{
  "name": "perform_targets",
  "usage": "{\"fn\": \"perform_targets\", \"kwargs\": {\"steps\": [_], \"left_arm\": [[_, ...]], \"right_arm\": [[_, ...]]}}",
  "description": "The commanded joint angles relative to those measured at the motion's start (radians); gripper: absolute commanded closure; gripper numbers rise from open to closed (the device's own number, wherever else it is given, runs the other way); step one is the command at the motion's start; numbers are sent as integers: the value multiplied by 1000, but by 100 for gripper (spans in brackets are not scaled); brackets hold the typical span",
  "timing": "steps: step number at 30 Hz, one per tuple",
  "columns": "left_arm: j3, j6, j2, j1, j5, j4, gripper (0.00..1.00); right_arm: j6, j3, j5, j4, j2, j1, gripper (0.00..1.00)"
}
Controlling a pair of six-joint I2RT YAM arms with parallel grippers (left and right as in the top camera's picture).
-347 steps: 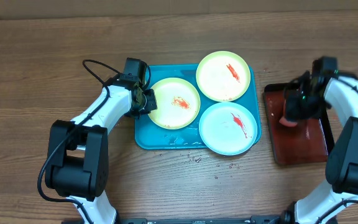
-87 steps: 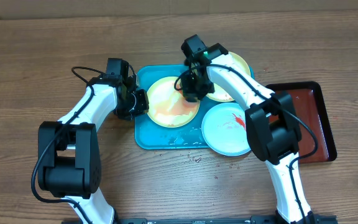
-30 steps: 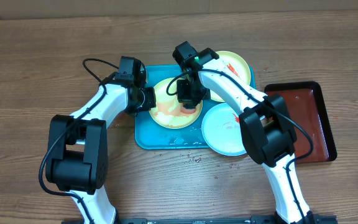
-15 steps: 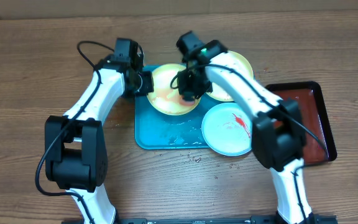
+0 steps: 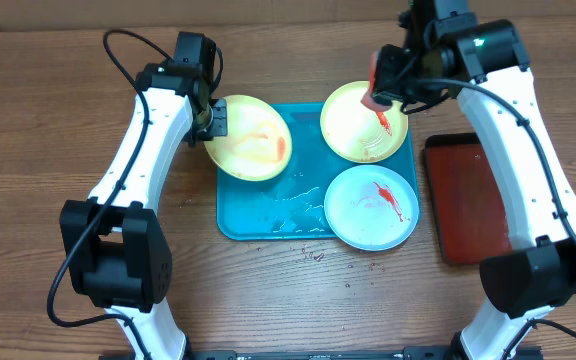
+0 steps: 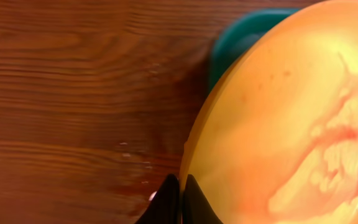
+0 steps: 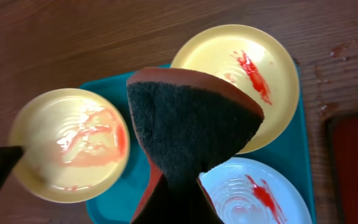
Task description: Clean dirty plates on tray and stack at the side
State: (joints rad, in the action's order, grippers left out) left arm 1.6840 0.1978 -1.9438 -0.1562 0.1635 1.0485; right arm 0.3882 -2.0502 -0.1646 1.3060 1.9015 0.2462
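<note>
The brown wood-grain worktop [image 5: 48, 120] fills nearly all I can see of the room; only a pale strip [image 5: 168, 10] shows beyond its far edge. Water drops [image 5: 313, 255] lie on it just in front of the large turquoise-blue plastic tray [image 5: 268, 215], whose bare floor also looks wet. A narrower dark red tray [image 5: 473, 200] sits just right of the turquoise tray.

My left tool [image 5: 211, 118] is pinching the rim of a pale yellow-green round plate [image 5: 253, 140], which hangs past the turquoise tray's far-left corner. It carries a thin, smeared orange-red film. I cannot tell whether it touches the tray.

A second yellow-green plate [image 5: 358, 125], streaked red, lies in the tray's far-right part. A white plate [image 5: 371, 207] with a red smear lies in its near-right part.

My right tool [image 7: 173, 202] is pressed onto a red-backed dark scouring sponge [image 5: 373, 85], above the tray's far-right corner.

Half a second ago that sponge was down on the held plate. Now it is lifted and swung right, and the plate has moved left, off the tray's middle.
</note>
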Motion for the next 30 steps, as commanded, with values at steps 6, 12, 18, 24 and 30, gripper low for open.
{"fn": "perform_targets", "kwargs": {"steps": [6,12,18,24,30], "left_arm": [[37,59,141,-189,525,40,96],[35,217,162,-298,770,112,96],[18,430,162,-392,985,188,96],[18,480,162,-441,1017,196,96],[18,480,162,-447,1080,196,96]], "right_arm": [[-24,-3,8,9,7,-40,96],[-31,-3,16,15,7,-40,96],[-31,-3,22,31,7,-40,96],[-31,-3,22,38,7,-40,96],[-30,-3,22,44,7,-40,96]]}}
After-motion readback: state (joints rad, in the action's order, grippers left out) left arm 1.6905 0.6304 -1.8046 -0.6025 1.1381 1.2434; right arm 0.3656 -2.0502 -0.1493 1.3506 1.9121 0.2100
